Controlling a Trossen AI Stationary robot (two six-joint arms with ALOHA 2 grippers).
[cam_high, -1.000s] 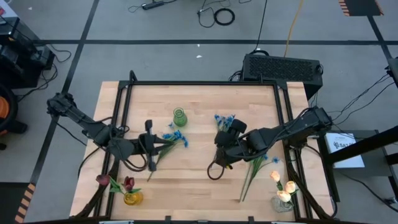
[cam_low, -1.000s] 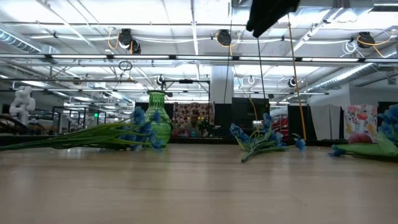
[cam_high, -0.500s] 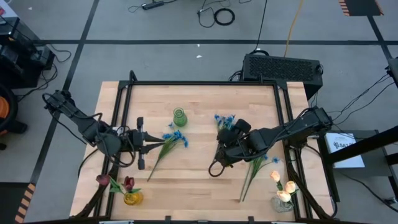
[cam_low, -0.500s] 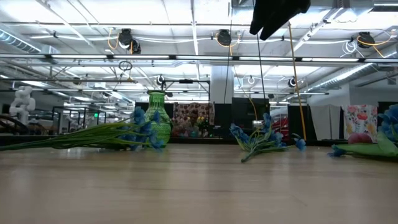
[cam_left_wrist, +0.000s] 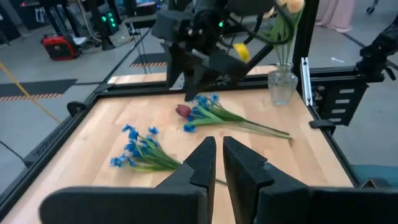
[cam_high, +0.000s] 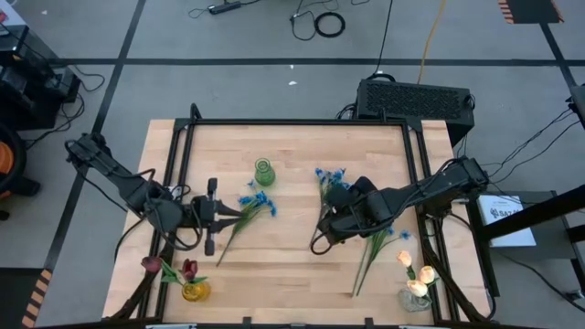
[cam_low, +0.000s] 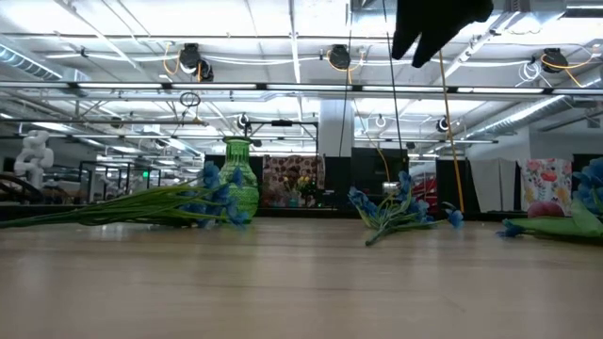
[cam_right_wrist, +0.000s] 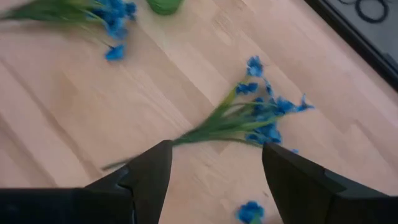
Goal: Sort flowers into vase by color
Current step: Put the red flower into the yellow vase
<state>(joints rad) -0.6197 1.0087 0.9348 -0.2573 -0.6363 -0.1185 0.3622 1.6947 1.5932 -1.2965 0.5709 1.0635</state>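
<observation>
The pale wooden tabletop (cam_high: 283,256) with its black frame fills the middle of the high view, on a grey floor crossed by dark lines and cables. A black box with vents (cam_high: 416,97) sits on the floor just past the far edge.

The dark left arm reaches in high from the left side. Its left tool (cam_high: 211,216) is well above the tabletop, towards the stem end of a bunch of small blue flowers on long green stems (cam_high: 249,206), and its two fingers (cam_left_wrist: 205,163) are pressed almost together (only a thin gap shows). No stem is caught between them.

The dark right arm comes in from the right side, bent at the elbow. Its right tool (cam_high: 333,210) hangs over the middle of the tabletop with its fingers (cam_right_wrist: 152,171) spread wide and nothing between them. Right under it lies a second bunch of blue flowers (cam_right_wrist: 249,124).

A third green bunch with blue bits (cam_high: 375,245) lies near the right edge.

A small green glass vase (cam_high: 263,170) stands upright near the far side, just beside the first bunch. A yellow vase with dark red tulips (cam_high: 187,281) stands at the near left corner. A clear glass vase with cream-yellow tulips (cam_high: 416,285) stands at the near right corner.

In the low view, a big room with ceiling pipes and lights shows behind the tabletop.
</observation>
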